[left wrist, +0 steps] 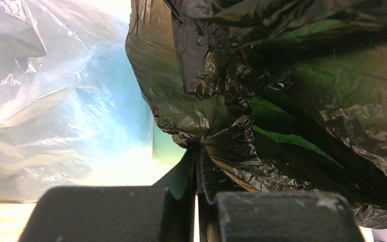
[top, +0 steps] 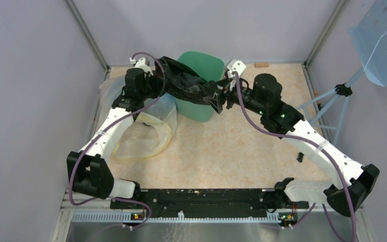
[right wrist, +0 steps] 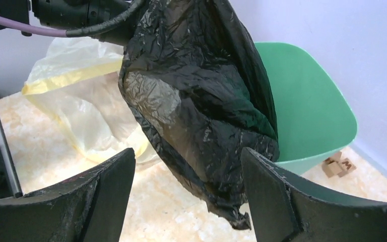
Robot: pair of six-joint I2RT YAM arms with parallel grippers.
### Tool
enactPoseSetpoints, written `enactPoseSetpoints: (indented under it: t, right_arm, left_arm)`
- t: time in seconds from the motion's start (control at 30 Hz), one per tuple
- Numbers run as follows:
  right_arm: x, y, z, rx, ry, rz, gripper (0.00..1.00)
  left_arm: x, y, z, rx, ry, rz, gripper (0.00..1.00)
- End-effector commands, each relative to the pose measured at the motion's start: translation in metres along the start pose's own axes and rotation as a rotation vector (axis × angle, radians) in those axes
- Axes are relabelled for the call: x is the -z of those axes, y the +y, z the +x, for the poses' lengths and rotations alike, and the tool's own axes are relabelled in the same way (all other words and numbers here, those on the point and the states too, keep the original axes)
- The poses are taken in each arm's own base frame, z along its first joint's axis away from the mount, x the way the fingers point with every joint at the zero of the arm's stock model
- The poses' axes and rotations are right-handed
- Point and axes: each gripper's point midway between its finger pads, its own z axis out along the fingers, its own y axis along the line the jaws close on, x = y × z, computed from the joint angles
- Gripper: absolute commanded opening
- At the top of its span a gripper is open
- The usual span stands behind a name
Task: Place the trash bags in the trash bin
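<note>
The black trash bag point(top: 189, 85) hangs stretched over the near rim of the mint-green trash bin point(top: 204, 63), which stands at the back of the table. My left gripper point(top: 156, 83) is shut on the bag's left end; in the left wrist view its jaws point(left wrist: 197, 156) pinch a gathered fold of the crinkly bag point(left wrist: 206, 101). My right gripper point(top: 220, 98) is open at the bag's right end. In the right wrist view the bag's point(right wrist: 191, 91) lower tip dangles between the spread fingers point(right wrist: 187, 151) without being clamped, the bin point(right wrist: 307, 111) behind it.
A large clear bag with a yellow rim point(top: 146, 131) lies left of the bin, under the left arm. A small brown piece point(top: 262, 64) lies by the back wall, a small black part point(top: 300, 157) at the right. A blue perforated stand point(top: 383, 35) sits in front of the right wall.
</note>
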Motion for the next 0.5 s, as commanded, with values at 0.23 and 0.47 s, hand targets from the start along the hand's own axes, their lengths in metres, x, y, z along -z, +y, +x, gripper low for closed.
enactPoseSetpoints:
  t: [0.23, 0.47]
  right_arm:
    - [-0.024, -0.008, -0.007, 0.145, 0.068, 0.052, 0.55]
    - [-0.036, -0.049, -0.008, 0.084, 0.1, 0.261, 0.0]
  left_arm:
    - [0.003, -0.013, -0.02, -0.012, -0.061, 0.046, 0.02]
    - [-0.005, -0.009, -0.019, -0.014, -0.054, 0.032, 0.02]
